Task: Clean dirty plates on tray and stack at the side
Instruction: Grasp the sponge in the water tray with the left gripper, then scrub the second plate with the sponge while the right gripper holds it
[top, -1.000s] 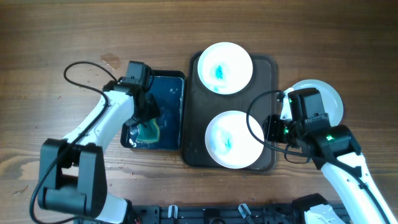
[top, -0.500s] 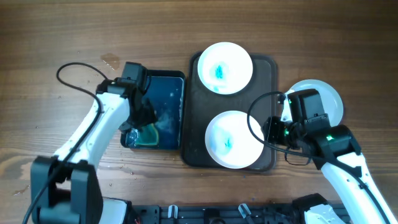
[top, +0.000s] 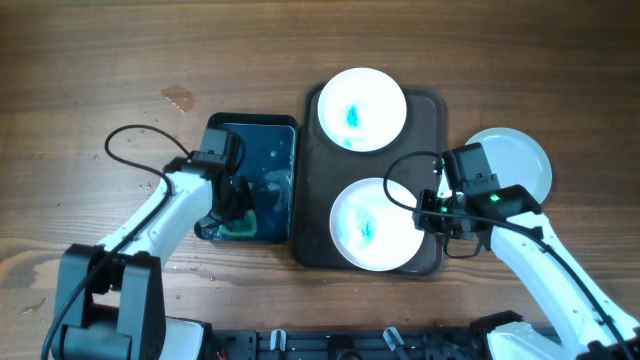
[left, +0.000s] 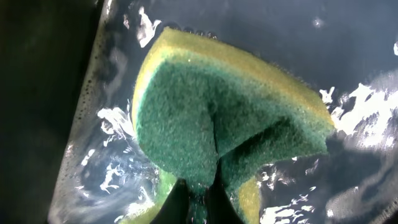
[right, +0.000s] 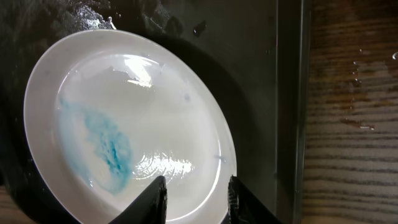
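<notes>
Three round white shallow plates are here. Two carry a blue-turquoise smear and lie on the one large dark brown rectangular tray (top: 321, 165): a far plate (top: 361, 109) and a near plate (top: 372, 224). The third plate (top: 518, 160) lies on the wooden table (top: 100, 60), just right of the tray.

The left gripper (left: 196, 202) reaches down into the near end of the one black basin of water (top: 270, 150) left of the tray. Its fingers pinch one yellow-and-green sponge (left: 230, 124), which folds.

The right gripper (right: 196, 196) is at the right rim of the near plate with fingers spread. I cannot tell if they touch it.
</notes>
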